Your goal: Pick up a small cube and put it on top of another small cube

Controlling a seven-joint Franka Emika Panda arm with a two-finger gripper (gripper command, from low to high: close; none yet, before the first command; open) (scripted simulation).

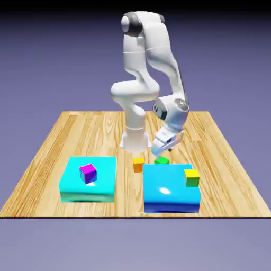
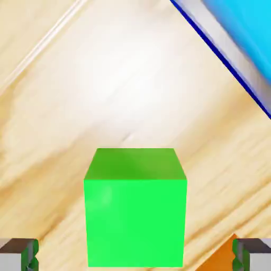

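Note:
The small green cube (image 2: 135, 206) sits on the wooden table, large in the hand view, between my two fingertips (image 2: 18, 254), which stand apart from its sides. In the exterior view only a sliver of this green cube (image 1: 162, 160) shows just behind the blue block, with my gripper (image 1: 160, 153) right over it, open. The yellow-topped cube (image 1: 191, 177) with olive-green sides rests on top of the blue block (image 1: 169, 193), near its far right corner.
An orange cube (image 1: 138, 164) lies on the table just left of the green cube and shows at the hand view's lower right (image 2: 219, 259). A cyan block (image 1: 87, 185) carries a magenta-purple cube (image 1: 88, 173). The blue block's edge (image 2: 238, 47) crosses the hand view's upper right.

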